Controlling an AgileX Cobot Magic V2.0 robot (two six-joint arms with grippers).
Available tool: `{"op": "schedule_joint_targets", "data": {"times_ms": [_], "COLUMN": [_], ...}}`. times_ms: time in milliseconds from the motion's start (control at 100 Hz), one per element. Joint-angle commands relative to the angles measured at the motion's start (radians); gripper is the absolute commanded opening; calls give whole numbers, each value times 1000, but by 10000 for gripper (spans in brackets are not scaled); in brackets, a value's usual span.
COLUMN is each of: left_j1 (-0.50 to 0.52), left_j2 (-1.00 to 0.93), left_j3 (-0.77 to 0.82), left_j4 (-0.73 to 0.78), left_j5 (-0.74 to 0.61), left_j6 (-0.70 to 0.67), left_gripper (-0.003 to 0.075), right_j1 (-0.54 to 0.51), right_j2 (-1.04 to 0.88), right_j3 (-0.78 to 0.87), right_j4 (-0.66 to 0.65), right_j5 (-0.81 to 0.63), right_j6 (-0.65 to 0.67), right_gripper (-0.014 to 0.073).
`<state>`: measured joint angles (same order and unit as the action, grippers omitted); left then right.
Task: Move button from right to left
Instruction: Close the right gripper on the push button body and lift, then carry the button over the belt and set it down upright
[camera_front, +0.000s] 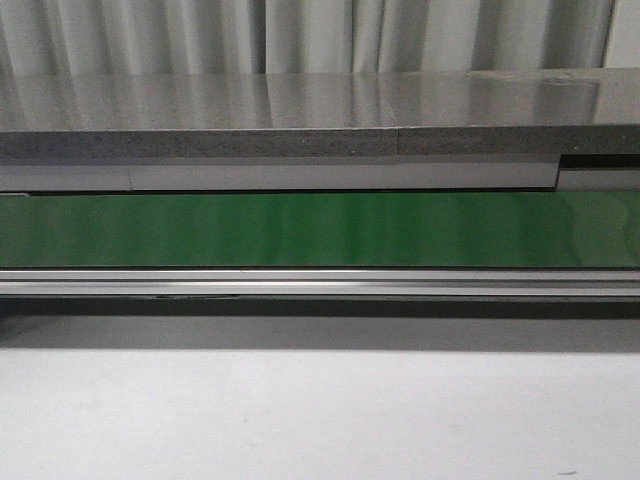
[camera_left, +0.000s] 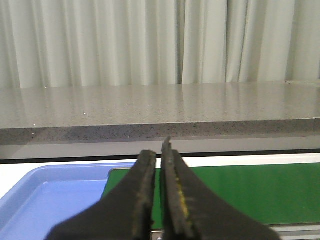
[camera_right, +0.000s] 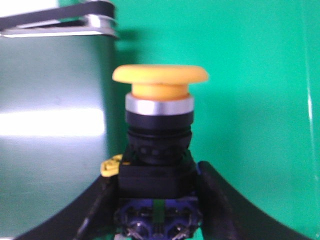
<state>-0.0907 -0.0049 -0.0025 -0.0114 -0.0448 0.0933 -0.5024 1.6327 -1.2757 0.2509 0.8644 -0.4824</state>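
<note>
Our right pincer (camera_right: 157, 210) pinches the button (camera_right: 159, 145) over green belt (camera_right: 250, 100); left pincer (camera_left: 159, 200) pressed together beside a blue tray (camera_left: 45, 195).

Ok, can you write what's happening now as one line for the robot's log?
right gripper: shut on button, over green belt | left gripper: shut, empty, near blue tray

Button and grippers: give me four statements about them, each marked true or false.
1. The right gripper is shut on the button. True.
2. The button's cap is red. False: it is yellow-orange.
3. The left gripper is wide open. False: its fingers sit nearly together, holding nothing.
4. A blue tray lies beside the green belt in the left wrist view. True.
</note>
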Motion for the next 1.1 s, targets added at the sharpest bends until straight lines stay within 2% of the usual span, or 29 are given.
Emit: {"op": "schedule_joint_targets", "data": {"times_ms": [0,250,530,780,850,1020,1090], "left_j1": [0,0,0,0,0,0,0], "left_j2": [-36,-36,-36,-36,-36,-36,-36], "left_j3": [41,41,41,41,41,41,41], "left_j4": [-8,-8,-8,-8,-8,-8,-8], "left_j5": [-80,-80,-80,-80,-80,-80,-80], "left_j6": [-7,-7,-7,-7,-7,-7,-7], "left_gripper": [5,5,5,5,5,5,5], "right_j1": [47,171,170,170,170,170,170], "right_j2": [-62,-62,-46,7,13,11,10], "right_j3": [-13,62,93,93,93,92,92], "right_j4": [16,15,-37,-37,-33,-25,-23], "right_j5": [-18,-87,-98,-44,-43,-36,-31], "right_j6": [6,31,71,75,75,75,75], "right_gripper": [243,243,244,253,304,566,627]}}
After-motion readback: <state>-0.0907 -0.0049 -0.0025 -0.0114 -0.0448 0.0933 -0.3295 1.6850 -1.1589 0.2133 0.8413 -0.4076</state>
